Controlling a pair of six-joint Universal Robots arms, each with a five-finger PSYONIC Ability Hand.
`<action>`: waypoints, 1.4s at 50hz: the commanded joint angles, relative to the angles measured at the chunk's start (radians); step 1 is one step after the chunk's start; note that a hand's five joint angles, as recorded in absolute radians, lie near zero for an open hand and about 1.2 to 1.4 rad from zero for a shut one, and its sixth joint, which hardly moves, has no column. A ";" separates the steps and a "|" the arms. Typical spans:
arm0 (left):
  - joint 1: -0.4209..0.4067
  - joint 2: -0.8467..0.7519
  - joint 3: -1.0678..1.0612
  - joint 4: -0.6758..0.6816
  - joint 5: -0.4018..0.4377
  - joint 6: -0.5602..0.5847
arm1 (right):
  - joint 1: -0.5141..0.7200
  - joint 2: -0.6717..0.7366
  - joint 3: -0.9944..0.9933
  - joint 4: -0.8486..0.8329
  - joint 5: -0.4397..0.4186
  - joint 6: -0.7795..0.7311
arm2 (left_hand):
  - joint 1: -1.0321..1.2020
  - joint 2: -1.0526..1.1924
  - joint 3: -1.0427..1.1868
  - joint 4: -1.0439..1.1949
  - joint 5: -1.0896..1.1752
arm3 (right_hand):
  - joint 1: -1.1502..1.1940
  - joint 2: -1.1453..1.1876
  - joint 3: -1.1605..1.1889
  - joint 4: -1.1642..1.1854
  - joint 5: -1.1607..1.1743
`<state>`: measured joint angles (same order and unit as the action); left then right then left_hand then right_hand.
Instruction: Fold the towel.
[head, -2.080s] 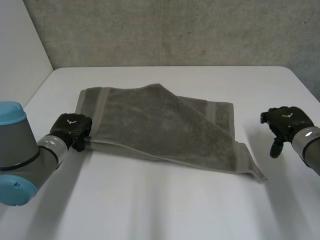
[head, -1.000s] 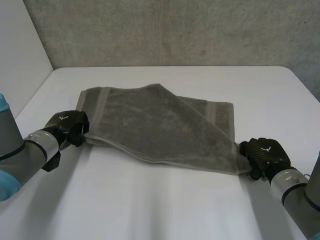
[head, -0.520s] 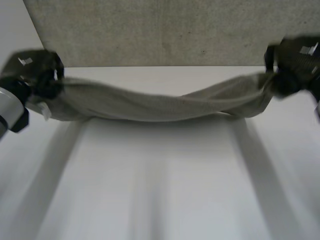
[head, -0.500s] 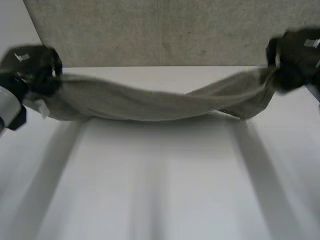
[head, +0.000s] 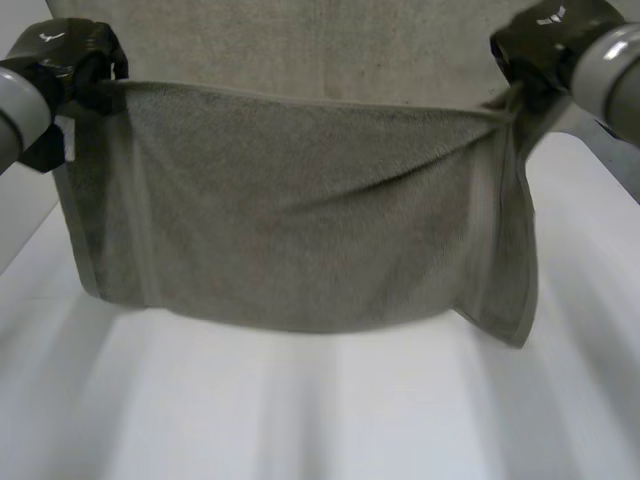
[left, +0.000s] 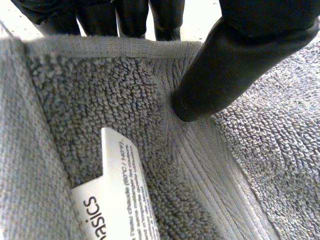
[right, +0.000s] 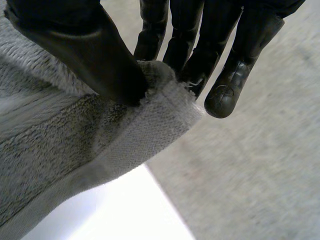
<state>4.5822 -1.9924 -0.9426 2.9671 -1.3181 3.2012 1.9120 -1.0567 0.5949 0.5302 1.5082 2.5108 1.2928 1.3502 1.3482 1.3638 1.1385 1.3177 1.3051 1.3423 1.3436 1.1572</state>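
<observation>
Far tabletop behind towel

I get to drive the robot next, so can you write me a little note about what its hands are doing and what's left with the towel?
Left robot hand: shut on the towel, pinching one top corner near its white label.
Right robot hand: shut on the other top corner.
Towel: hangs spread wide between them over the white table.
Done: towel held up and opened out.
Left: no fold shows yet; it probably needs laying down and folding.
</observation>
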 joint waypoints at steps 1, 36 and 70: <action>-0.029 -0.166 0.333 0.021 -0.032 -0.006 | 0.045 0.121 -0.217 -0.255 0.067 0.007 | 0.103 0.046 0.048 0.032 0.083 | 0.079 0.091 0.054 0.053 0.064; 0.159 0.050 -0.646 0.303 0.223 -0.025 | -0.070 -0.094 0.690 -0.140 -0.141 -0.248 | 0.103 0.046 0.048 0.032 0.083 | 0.079 0.091 0.054 0.053 0.064; 0.279 0.411 -0.877 0.292 0.359 -0.104 | -0.255 -0.395 0.838 -0.088 -0.281 -0.138 | 0.103 0.046 0.048 0.032 0.083 | 0.079 0.091 0.054 0.053 0.064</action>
<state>4.8809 -1.4544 -1.8416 3.2400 -0.9487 3.0995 1.6347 -1.5967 1.5024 0.4630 1.2285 2.3388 1.2961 1.3515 1.3488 1.3640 1.1546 1.3209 1.3164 1.3451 1.3467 1.1818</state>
